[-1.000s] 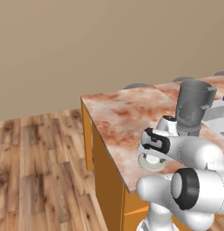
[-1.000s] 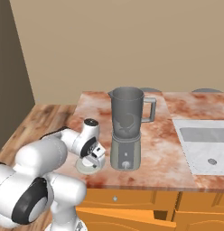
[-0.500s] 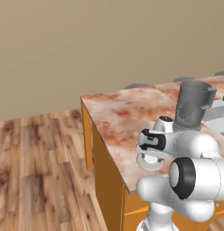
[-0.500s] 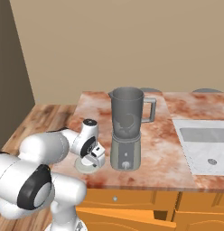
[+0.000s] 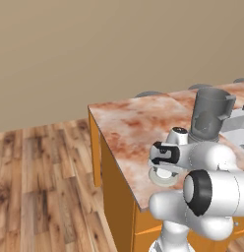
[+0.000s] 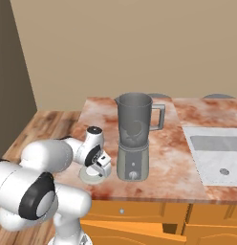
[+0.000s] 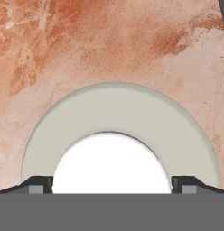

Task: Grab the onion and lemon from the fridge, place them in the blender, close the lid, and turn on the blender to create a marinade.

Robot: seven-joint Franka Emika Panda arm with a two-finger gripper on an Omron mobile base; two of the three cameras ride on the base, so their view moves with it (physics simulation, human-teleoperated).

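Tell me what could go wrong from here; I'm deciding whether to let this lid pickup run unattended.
1. The lid lies flat on the counter, and the gripper has hold of its white knob; the fingertips may slide off the knob.
2. The lid sits near the counter's front edge; a nudge could push it off.
3. The blender stands just beside the gripper, so a swing while lifting could knock it.
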